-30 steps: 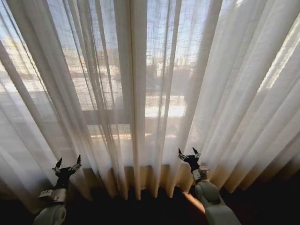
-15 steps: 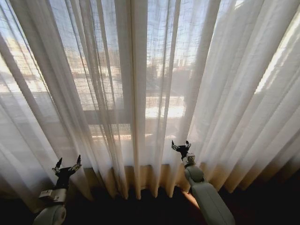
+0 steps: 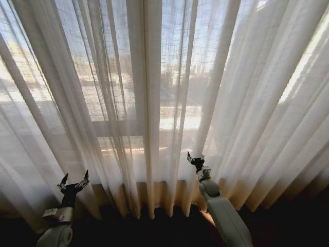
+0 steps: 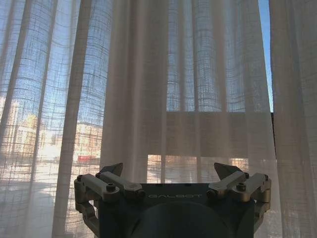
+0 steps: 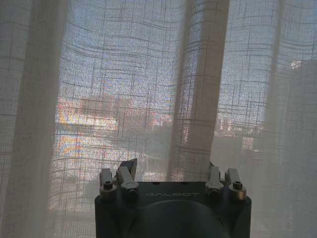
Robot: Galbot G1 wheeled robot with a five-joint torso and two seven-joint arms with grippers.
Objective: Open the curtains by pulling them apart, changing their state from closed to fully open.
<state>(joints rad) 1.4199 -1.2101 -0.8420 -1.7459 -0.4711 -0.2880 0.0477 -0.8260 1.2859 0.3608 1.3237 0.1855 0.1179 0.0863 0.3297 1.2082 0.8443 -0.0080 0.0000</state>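
The tall sheer white-cream curtains (image 3: 154, 103), pleated in many vertical folds, are hanging closed across the whole window in front of the robot, from the top of the head view down to the dark floor (image 3: 288, 226). They are being lit from behind, so the loose weave is showing as a fine grid and the thicker folds are standing out as opaque cream bands between thinner, translucent strips. Through the fabric a pale horizontal window bar (image 3: 115, 127) and blurred outlines of buildings are being glimpsed. In the left wrist view, a narrow slit of blue sky is showing between two folds of the curtains (image 4: 138, 99).

The right gripper (image 3: 196, 160) is being held up on its pale grey arm just right of the middle, right at a thick cream fold. From the head view it cannot be told whether it is touching the fabric. In the right wrist view its jaws are standing apart with that fold of the curtains (image 5: 198, 99) rising between them, and nothing is being gripped by the right gripper (image 5: 171, 173).

The left gripper (image 3: 73, 182) is being held low at the left, near the hem, with its jaws spread wide and empty; the left wrist view is showing the left gripper (image 4: 168, 171) short of the fabric.

The word "GALBOT" is printed on each dark gripper body.
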